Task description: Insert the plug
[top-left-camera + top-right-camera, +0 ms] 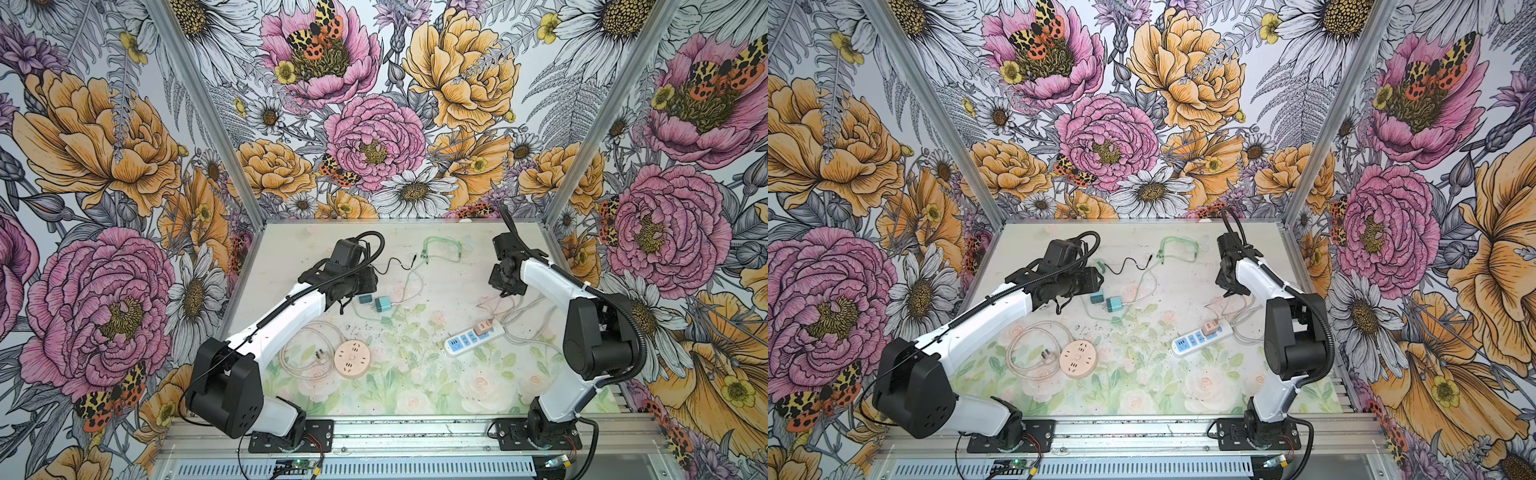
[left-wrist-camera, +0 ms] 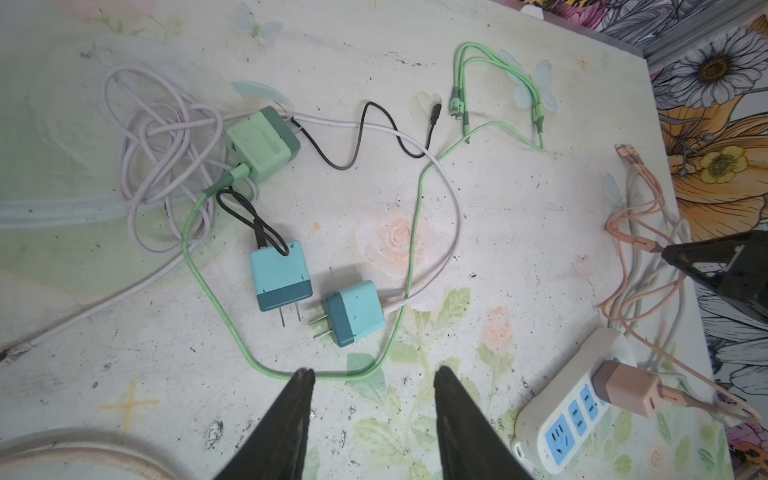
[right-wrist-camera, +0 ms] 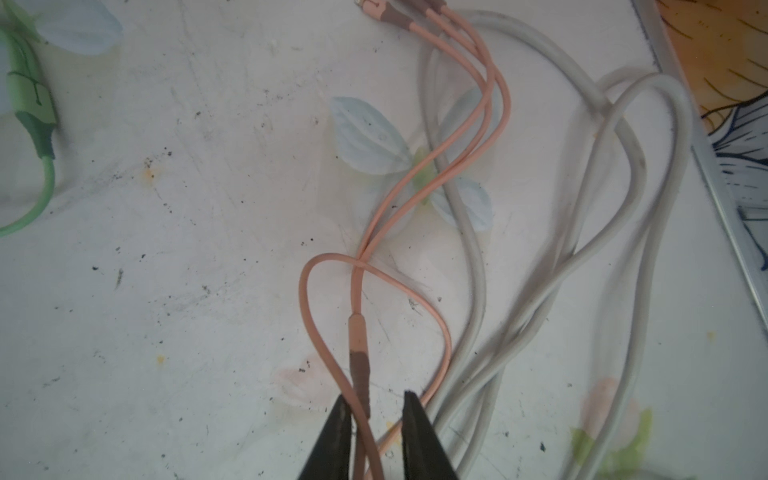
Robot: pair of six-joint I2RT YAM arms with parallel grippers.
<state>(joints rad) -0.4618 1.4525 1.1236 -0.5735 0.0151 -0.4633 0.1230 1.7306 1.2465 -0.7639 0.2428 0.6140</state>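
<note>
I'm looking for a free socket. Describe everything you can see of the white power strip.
The white power strip is a long, rounded, plastic-looking bar lying flat and slanted on the table, right of the middle. Its top carries blue socket faces; a pink charger is plugged in near the far end, the other sockets free. A pale cord appears to leave that end, and a pink cable runs from the charger.
</note>
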